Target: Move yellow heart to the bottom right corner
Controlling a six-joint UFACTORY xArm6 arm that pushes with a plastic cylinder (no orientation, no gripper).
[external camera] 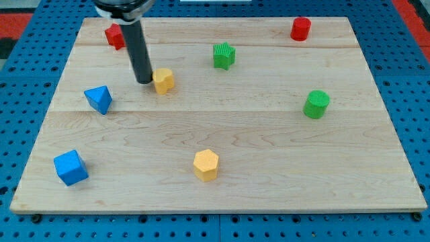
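The yellow heart [164,80] lies on the wooden board [269,168] at the upper left of centre. My tip [144,82] rests on the board just left of the heart, touching or nearly touching its left side. The dark rod rises from there to the view's top edge. The board's bottom right corner [403,202] is far from the heart.
A yellow hexagon [206,165] sits at bottom centre. A blue triangle [99,99] and a blue cube [70,167] are at the left. A red block [114,35] is partly behind the rod. A green star [224,55], a green cylinder [316,104] and a red cylinder [300,29] lie to the right.
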